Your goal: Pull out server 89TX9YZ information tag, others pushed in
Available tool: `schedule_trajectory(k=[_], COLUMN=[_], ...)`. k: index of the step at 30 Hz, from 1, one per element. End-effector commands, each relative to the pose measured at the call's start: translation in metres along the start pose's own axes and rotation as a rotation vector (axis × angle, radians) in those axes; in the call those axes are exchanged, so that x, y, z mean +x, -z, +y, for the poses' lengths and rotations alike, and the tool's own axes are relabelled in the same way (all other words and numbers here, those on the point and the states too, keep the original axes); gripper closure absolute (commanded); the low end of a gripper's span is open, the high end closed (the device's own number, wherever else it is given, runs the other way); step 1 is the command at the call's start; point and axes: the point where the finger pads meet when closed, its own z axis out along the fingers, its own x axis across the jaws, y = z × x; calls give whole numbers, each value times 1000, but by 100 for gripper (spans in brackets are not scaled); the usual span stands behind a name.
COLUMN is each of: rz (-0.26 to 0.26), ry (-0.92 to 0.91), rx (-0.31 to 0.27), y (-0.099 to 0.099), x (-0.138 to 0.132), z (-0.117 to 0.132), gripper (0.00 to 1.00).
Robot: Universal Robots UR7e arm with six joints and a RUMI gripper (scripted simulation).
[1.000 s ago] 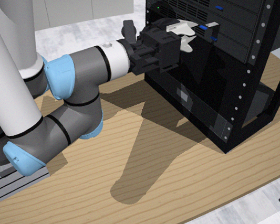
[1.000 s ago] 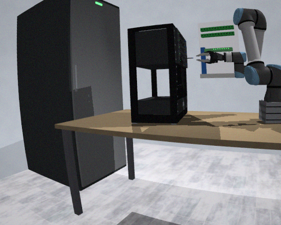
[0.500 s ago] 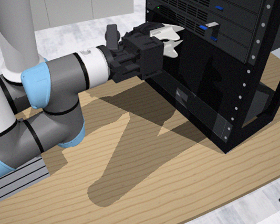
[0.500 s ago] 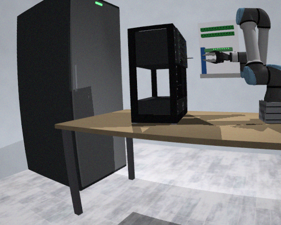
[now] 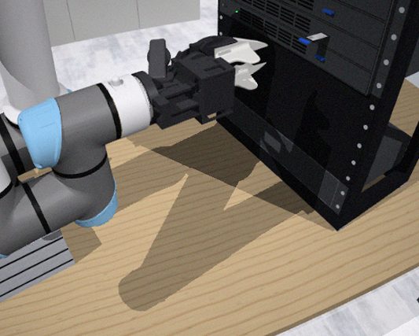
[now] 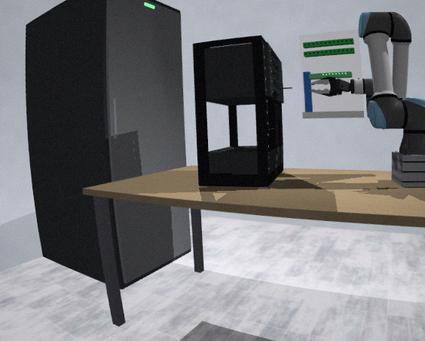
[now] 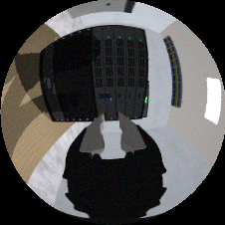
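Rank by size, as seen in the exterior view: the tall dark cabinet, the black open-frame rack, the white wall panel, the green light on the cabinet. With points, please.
1. Tall dark cabinet [image 6: 68, 132]
2. Black open-frame rack [image 6: 200, 113] [image 5: 382, 112]
3. White wall panel [image 6: 335, 98]
4. Green light [image 6: 149, 5]

Server rack: black, silver-grey dots along its post. Pull-out information tag: pale top, blue tip. Tabletop: tan, wavy brown grain lines. Gripper fingers: pale grey. Robot arm: dark grey and white, light-blue caps, black bands. Floor: mottled white and grey.
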Motion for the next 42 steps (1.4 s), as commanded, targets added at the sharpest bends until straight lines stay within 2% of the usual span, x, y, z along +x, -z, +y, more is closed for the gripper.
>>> schedule_trajectory(k=[1, 5, 6, 42], rz=[1, 1, 1, 1], ry=[0, 0, 0, 0], rx=[0, 0, 0, 0], y=[1, 1, 1, 1], x=[0, 0, 0, 0], z=[0, 0, 0, 0], gripper=[85, 85, 0, 0])
